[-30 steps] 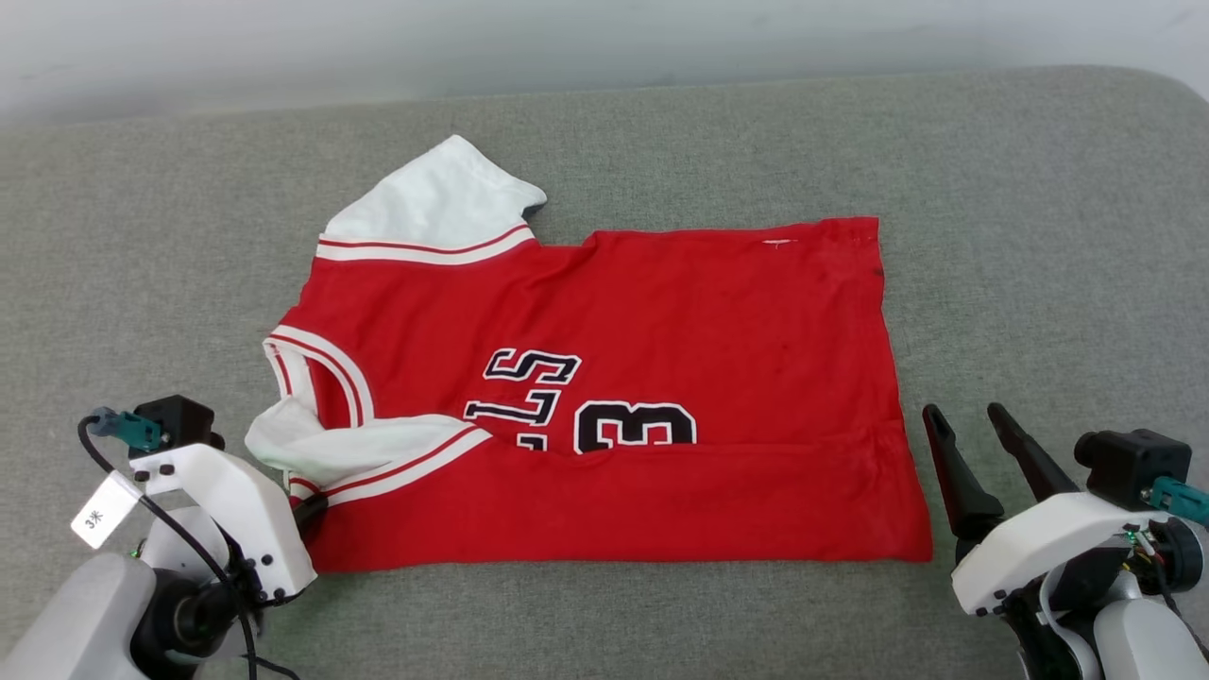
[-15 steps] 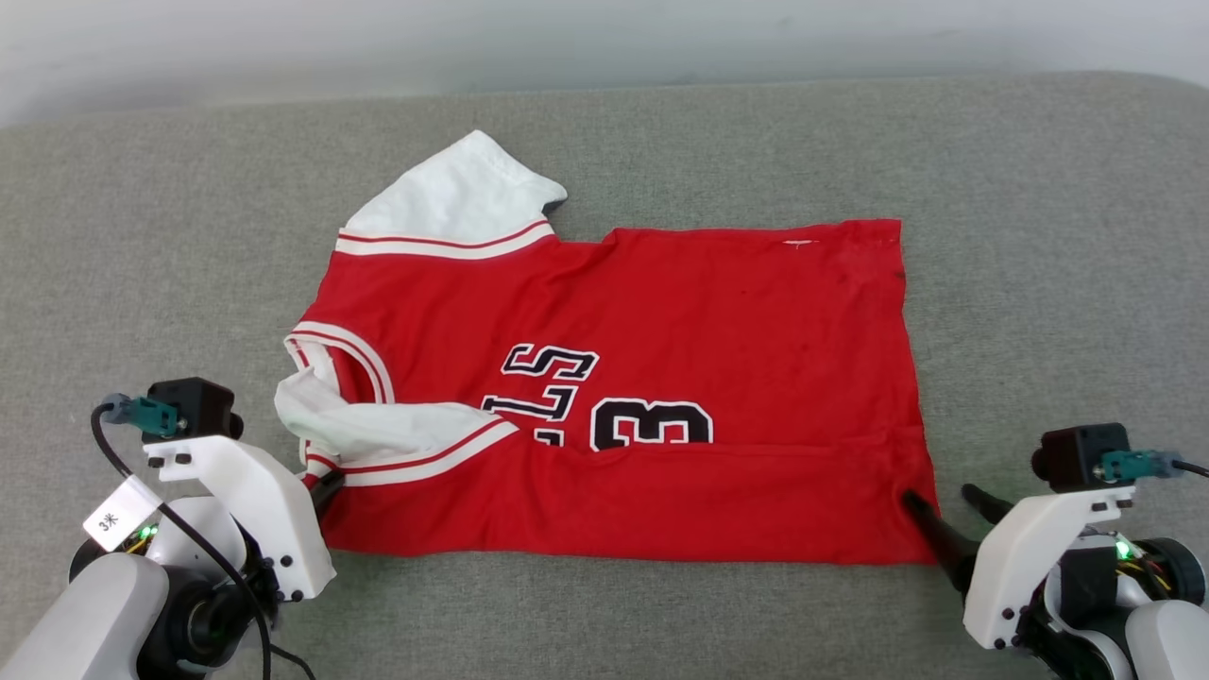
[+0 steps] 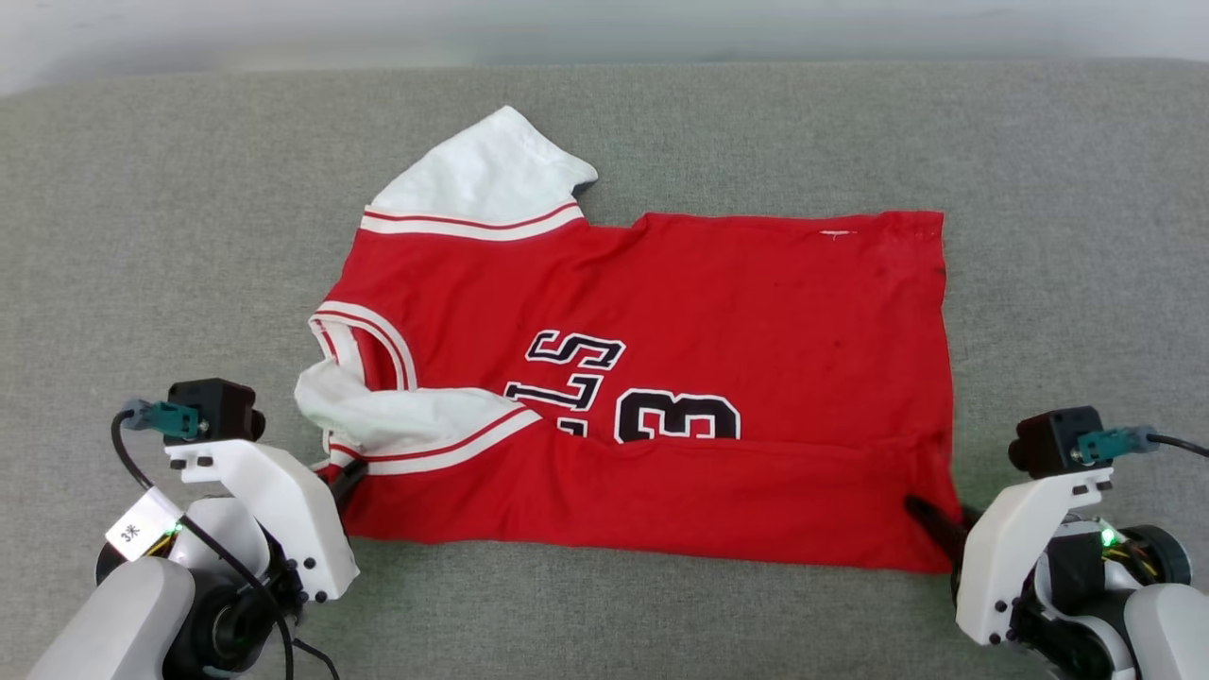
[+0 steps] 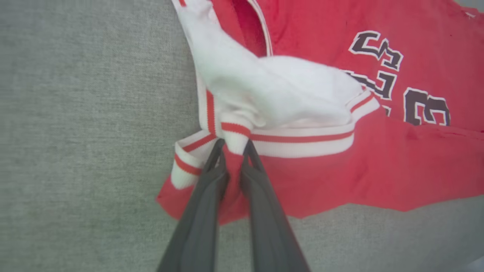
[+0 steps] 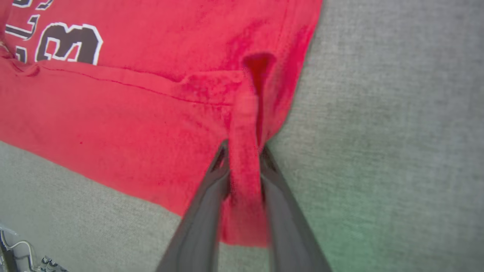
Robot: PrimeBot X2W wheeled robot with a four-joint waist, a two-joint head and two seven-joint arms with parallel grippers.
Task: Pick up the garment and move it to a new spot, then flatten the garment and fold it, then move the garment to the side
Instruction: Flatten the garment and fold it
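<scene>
1. The left gripper [image 4: 233,147] is clenched on the garment [image 3: 708,312] at its near-left corner, cloth squeezed between the fingers right at the striped trim [image 4: 302,138].
2. Over to the right gripper [image 5: 244,151]: it has a ridge of red cloth pinched up between narrow jaws at the near-right corner. That reads as a grasp.
3. The garment lies spread across the middle of the grey padded surface [image 3: 189,236], neck left and hem right. A white sleeve [image 3: 491,170] pokes out far-left, and the near strip is doubled over the foot of the "3" [image 3: 675,417].
4. The flattening is still on, I'd say. Raise both corners together, level, with the edge taut between them. Draw it toward me and lay the doubled strip out flat.
5. Watch the bunched near-left sleeve [image 4: 264,87]; it may drag or crumple.
</scene>
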